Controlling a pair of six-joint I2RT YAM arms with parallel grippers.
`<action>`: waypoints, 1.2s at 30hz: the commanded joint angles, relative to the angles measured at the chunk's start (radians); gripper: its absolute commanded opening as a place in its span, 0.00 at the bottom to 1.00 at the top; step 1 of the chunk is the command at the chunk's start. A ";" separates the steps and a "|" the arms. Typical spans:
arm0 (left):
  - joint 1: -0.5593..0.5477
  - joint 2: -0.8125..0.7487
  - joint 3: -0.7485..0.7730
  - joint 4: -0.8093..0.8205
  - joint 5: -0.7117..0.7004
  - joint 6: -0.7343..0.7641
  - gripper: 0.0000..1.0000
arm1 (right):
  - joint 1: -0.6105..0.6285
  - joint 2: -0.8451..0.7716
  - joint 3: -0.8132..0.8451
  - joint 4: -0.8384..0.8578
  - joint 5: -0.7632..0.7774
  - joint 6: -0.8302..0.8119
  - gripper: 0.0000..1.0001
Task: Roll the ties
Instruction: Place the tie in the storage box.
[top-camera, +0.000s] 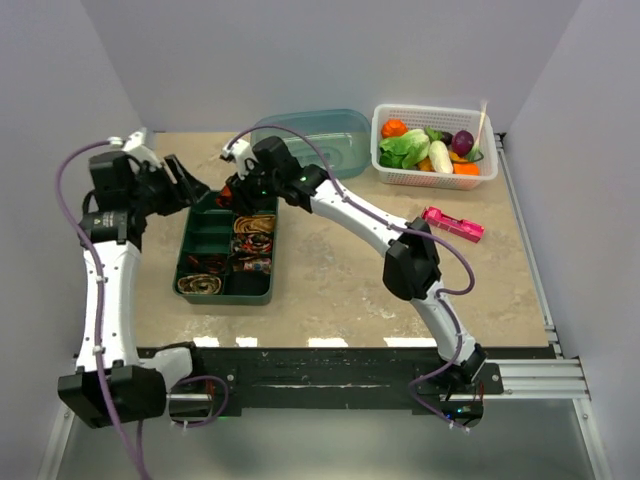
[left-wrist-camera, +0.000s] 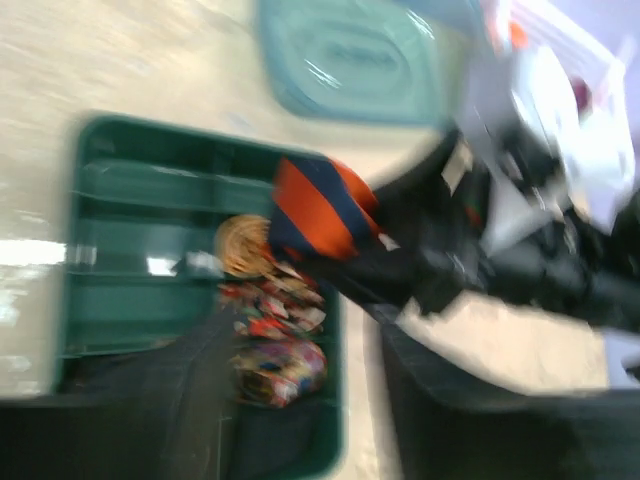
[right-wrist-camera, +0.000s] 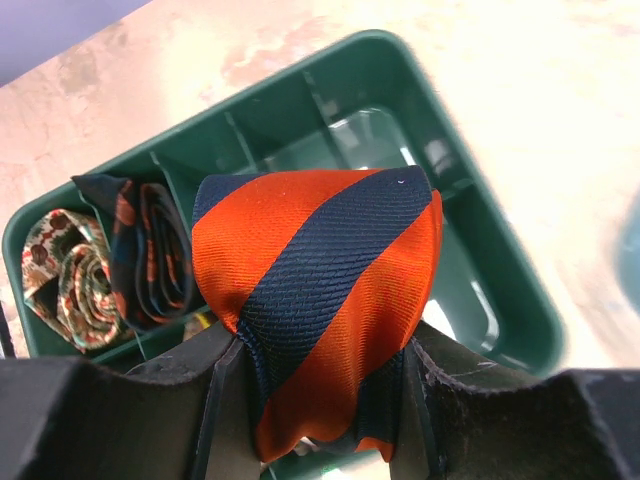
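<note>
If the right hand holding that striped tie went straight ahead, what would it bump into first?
Likely the green tray, an empty compartment right behind the striped tie it grips, though depth is unclear.

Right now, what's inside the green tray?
Several rolled ties sit in some compartments of the green tray; others look bare. The right end effector holds the orange striped tie over the far end, so the part under it is covered.
</note>
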 joint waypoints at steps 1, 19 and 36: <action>0.209 0.026 0.047 0.059 0.134 -0.057 0.89 | 0.047 0.040 0.075 0.011 0.018 -0.021 0.00; 0.395 0.023 -0.086 0.545 0.354 -0.448 1.00 | 0.161 0.193 0.154 0.147 0.045 -0.078 0.00; 0.394 0.066 -0.028 0.574 0.391 -0.430 1.00 | 0.167 0.299 0.156 0.242 0.134 -0.136 0.00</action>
